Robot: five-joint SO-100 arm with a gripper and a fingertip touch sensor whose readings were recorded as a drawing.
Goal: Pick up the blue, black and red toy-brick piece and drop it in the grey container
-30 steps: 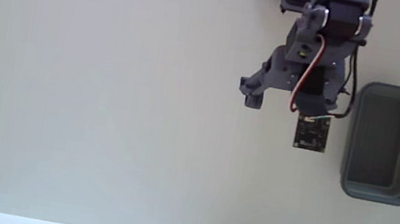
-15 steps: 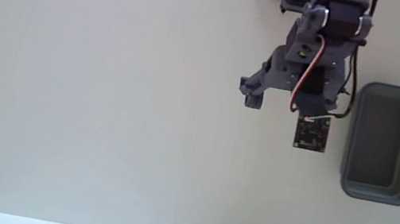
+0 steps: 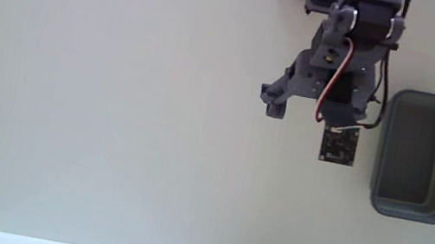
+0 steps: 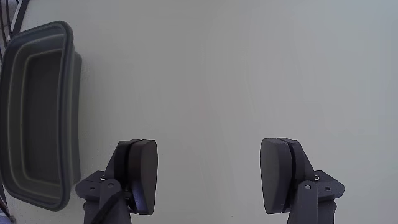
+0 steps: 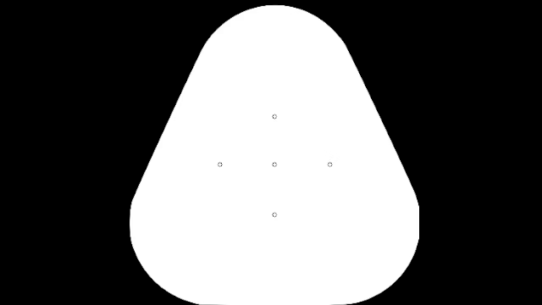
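The pincer (image 4: 211, 180) hangs over the bare white counter (image 4: 249, 74) with its 2 fingers (image 4: 142, 174) spread apart, gripping nothing. The grey container (image 4: 37, 118) sits at the left of the wrist view.

no readable text, no labels, no brands, no numbers, no signs in either view

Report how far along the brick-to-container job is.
Done: nothing that shows; the grey container looks empty in both views. In hand: nothing; the gripper is open over bare table beside the container. Left: the toy-brick piece shows in neither view, so finding, grasping and dropping it all remain.
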